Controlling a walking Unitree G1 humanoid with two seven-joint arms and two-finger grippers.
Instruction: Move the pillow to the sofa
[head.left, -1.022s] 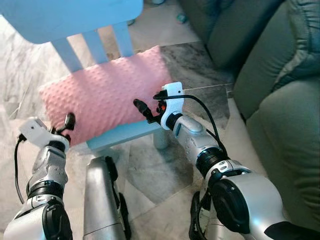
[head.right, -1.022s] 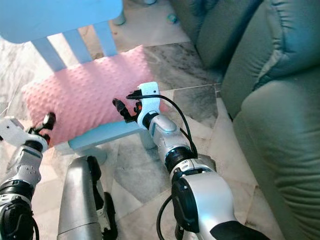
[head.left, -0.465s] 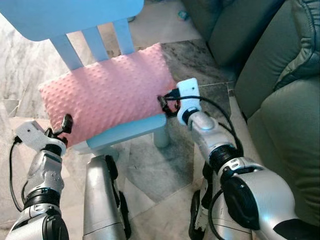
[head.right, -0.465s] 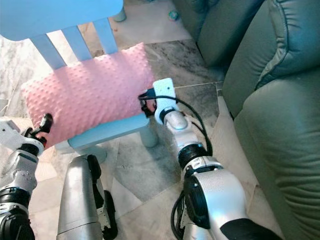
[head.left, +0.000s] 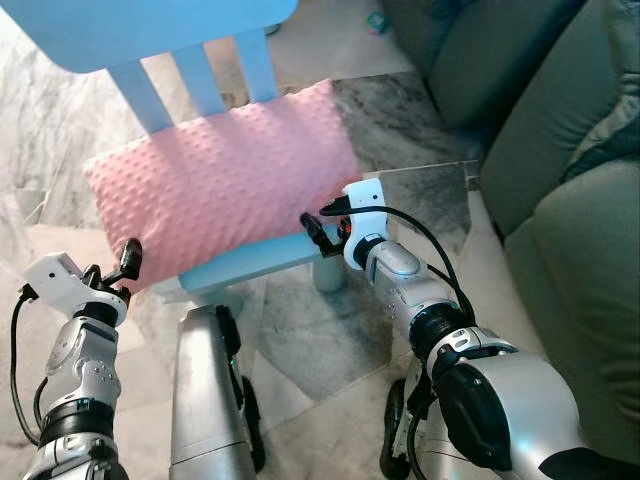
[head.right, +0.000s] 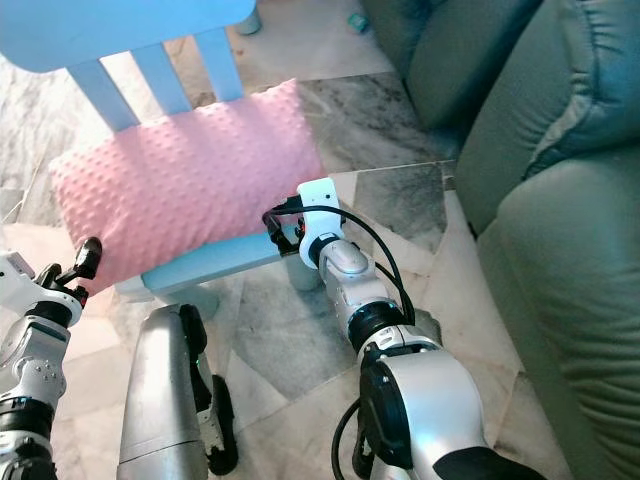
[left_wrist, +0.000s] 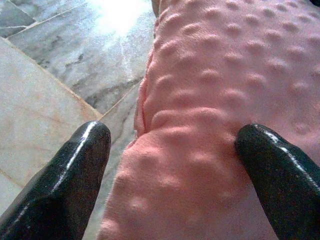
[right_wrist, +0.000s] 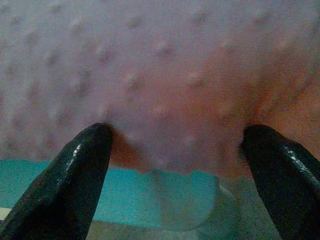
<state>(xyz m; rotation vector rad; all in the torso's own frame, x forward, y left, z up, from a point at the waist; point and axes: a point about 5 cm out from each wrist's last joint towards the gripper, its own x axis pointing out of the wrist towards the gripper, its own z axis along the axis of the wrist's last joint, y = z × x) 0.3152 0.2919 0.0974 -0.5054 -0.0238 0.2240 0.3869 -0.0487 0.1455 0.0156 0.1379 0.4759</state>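
Pink pillow (head.left: 222, 182): centre-left of frame, lying on blue chair (head.left: 250, 262). Left gripper (left_wrist: 175, 175): spread wide around pillow's lower-left corner. Right gripper (right_wrist: 185, 165): spread wide at pillow's lower-right edge. Sofa (head.left: 560, 150): right side.

My head cameras look down from above the pink pillow (head.left: 220, 180).
Both eyes share that pillow, the blue chair (head.left: 250, 262) under it and the green sofa (head.right: 560, 200) beyond; each wrist camera sits close against the pillow's edge, facing it.
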